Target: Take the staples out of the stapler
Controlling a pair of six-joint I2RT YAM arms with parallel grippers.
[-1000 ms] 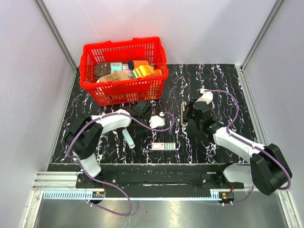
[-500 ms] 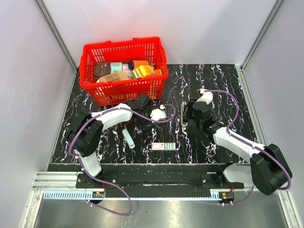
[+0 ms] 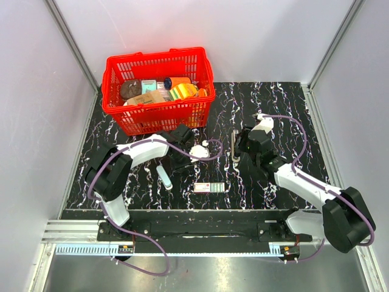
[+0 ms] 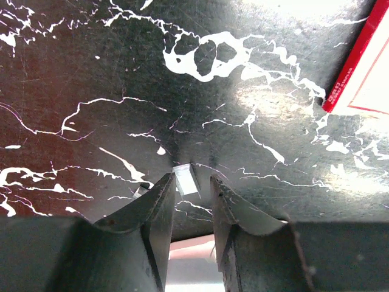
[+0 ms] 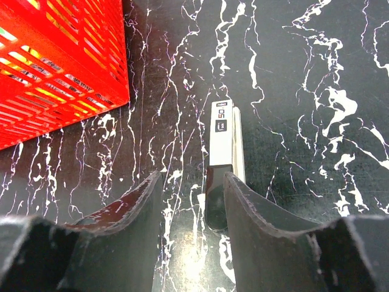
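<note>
The stapler (image 3: 234,146) lies lengthwise on the black marbled table, right of centre. In the right wrist view it (image 5: 220,146) shows a silvery top and a dark near end. My right gripper (image 5: 193,182) is open and well above the table. The stapler's dark end sits beyond the jaws, in line with the right finger (image 5: 258,219). My left gripper (image 4: 191,179) stands left of the stapler, its jaws a narrow gap apart with nothing between them. A small silvery strip of staples (image 4: 185,181) lies on the table just past its tips.
A red basket (image 3: 159,115) full of goods stands at the back left, close to the left arm. A pale blue-white bar (image 3: 164,177) and a small red-and-white box (image 3: 208,187) lie near the front. The box's edge shows in the left wrist view (image 4: 358,67).
My left gripper has hardly moved. The right arm and the stapler have hardly moved.
</note>
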